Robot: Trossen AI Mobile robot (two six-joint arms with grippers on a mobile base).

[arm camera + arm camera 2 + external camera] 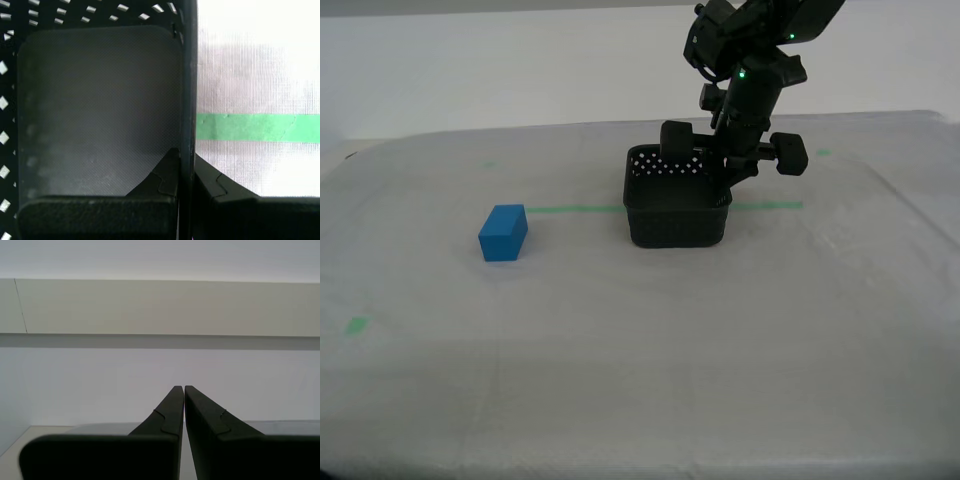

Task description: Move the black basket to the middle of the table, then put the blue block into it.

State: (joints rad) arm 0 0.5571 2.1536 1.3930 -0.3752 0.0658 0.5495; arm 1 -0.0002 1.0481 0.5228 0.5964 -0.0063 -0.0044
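Note:
The black basket (675, 205) sits near the middle of the table (640, 350), on the green tape line. My first gripper (725, 178) comes down from above at the side of the basket towards the exterior view's right. It is shut on the basket's wall, with one finger inside and one outside. The first wrist view shows that wall (188, 75) pinched at my first gripper (186, 155) and nothing on the basket floor (100, 100). The blue block (503, 233) lies on the cloth towards the exterior view's left, apart from the basket. My second gripper (183, 388) is shut on nothing and faces a plain wall.
A thin green tape line (575, 209) runs across the cloth and passes under the basket; the first wrist view shows it (255, 127) just outside the wall. Small green tape bits (357, 325) lie near the exterior view's left edge and at the back.

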